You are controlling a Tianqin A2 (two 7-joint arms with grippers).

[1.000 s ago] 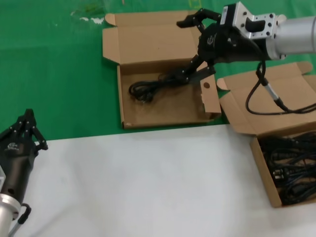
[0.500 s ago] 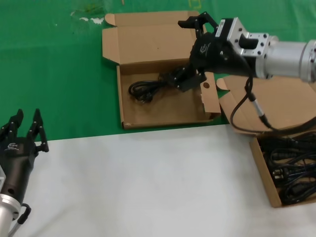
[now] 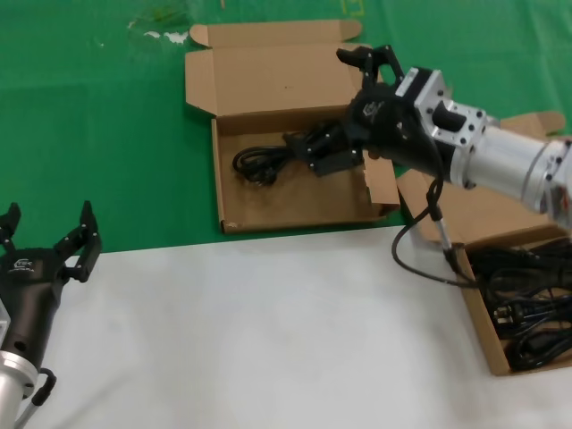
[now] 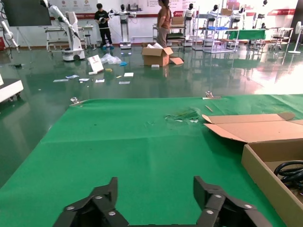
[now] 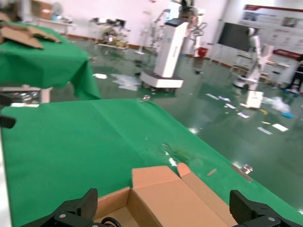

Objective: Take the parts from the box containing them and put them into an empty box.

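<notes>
The open right gripper (image 3: 349,103), upper centre, hangs over the cable (image 3: 261,164) in the holed box (image 3: 295,201); withdrawing could snag the cord.

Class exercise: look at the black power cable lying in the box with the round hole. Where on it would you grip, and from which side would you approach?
Grip the power cable across the middle of its bundled coil, coming down from above. It lies flat and elongated on the floor of the holed box, whose walls probably block a sideways approach. The right tool is open over its plug end.
</notes>
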